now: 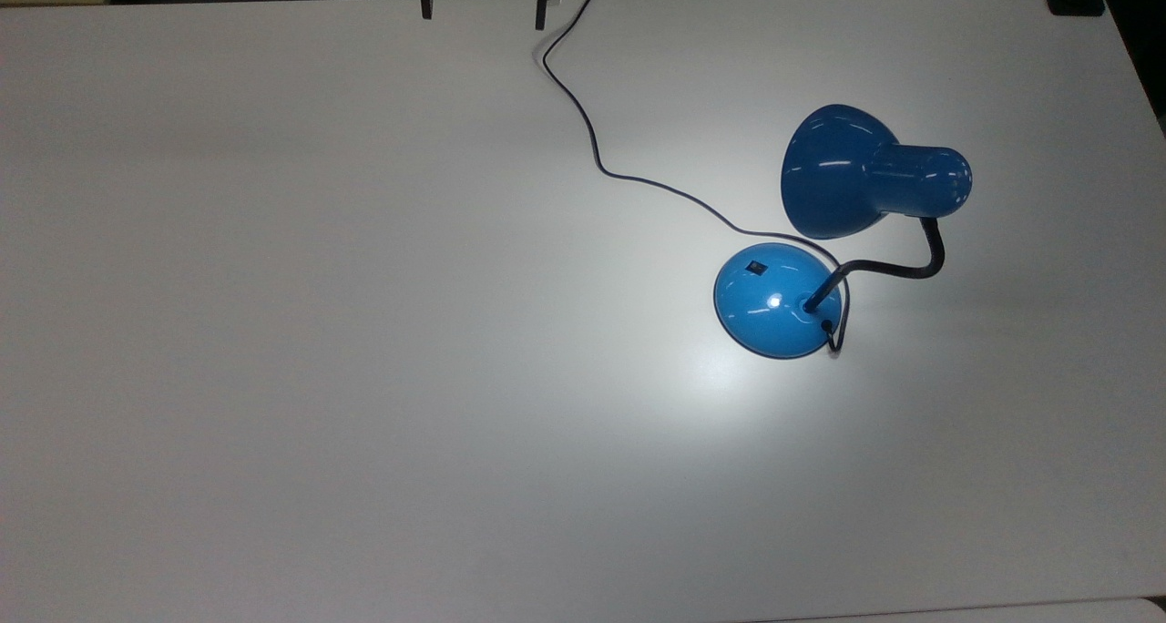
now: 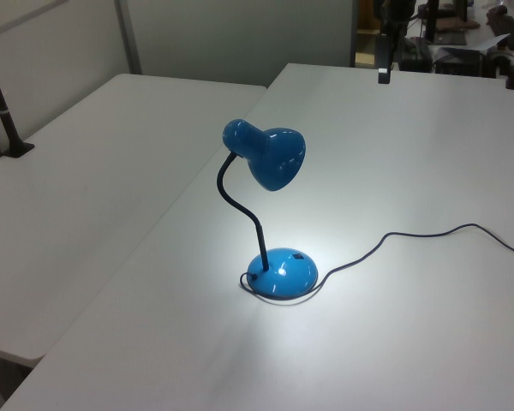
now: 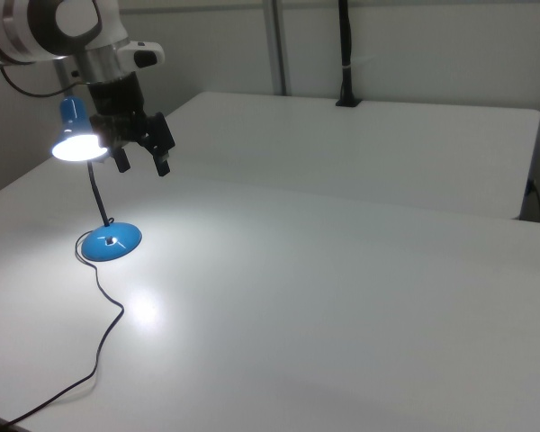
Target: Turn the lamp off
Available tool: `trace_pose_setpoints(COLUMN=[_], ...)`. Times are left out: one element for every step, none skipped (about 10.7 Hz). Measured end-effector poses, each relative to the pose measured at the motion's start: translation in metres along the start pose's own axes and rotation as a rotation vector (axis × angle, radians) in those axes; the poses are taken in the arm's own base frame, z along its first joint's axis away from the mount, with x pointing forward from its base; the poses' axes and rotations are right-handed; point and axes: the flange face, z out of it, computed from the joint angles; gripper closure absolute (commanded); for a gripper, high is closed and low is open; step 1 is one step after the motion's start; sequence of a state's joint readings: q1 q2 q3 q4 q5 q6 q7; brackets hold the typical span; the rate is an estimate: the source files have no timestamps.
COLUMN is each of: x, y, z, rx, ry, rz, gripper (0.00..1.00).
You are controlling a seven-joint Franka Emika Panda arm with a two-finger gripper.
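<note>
Glossy blue desk lamp (image 1: 774, 300) with domed base, black gooseneck and bell shade stands on the white table (image 1: 319, 331), toward the top view's right. It's lit — bright pool on the tabletop around the base. Small black rocker switch (image 1: 755, 265) sits on the dome's upper left in the top view. Thin dark cord (image 1: 592, 140) snakes off to the far edge. Gripper (image 3: 141, 162) hangs in the air, fingers spread apart, holding nothing — probably well clear of the lamp, though the right view overlaps them.

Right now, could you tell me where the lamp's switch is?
The switch sits on the lamp's round blue base, on the top view's upper left part of the dome, facing away from the black neck.
</note>
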State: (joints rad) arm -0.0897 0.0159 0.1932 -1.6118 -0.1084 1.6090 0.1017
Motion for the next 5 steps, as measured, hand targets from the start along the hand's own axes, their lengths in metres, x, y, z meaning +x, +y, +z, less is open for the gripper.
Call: trace_pose_setpoints(x=[0.0000,0.0000,0.0000,0.0000,0.0000], y=[0.0000,0.0000,0.0001,0.0001,0.0001], z=[0.0000,-0.0001,-0.0002,-0.0002,-0.0002], rx=[0.000,0.000,0.000,0.000,0.000], ry=[0.000,0.000,0.000,0.000,0.000], rz=[0.000,0.000,0.000,0.000,0.000], gripper=[0.00,0.00,0.00,0.00,0.05])
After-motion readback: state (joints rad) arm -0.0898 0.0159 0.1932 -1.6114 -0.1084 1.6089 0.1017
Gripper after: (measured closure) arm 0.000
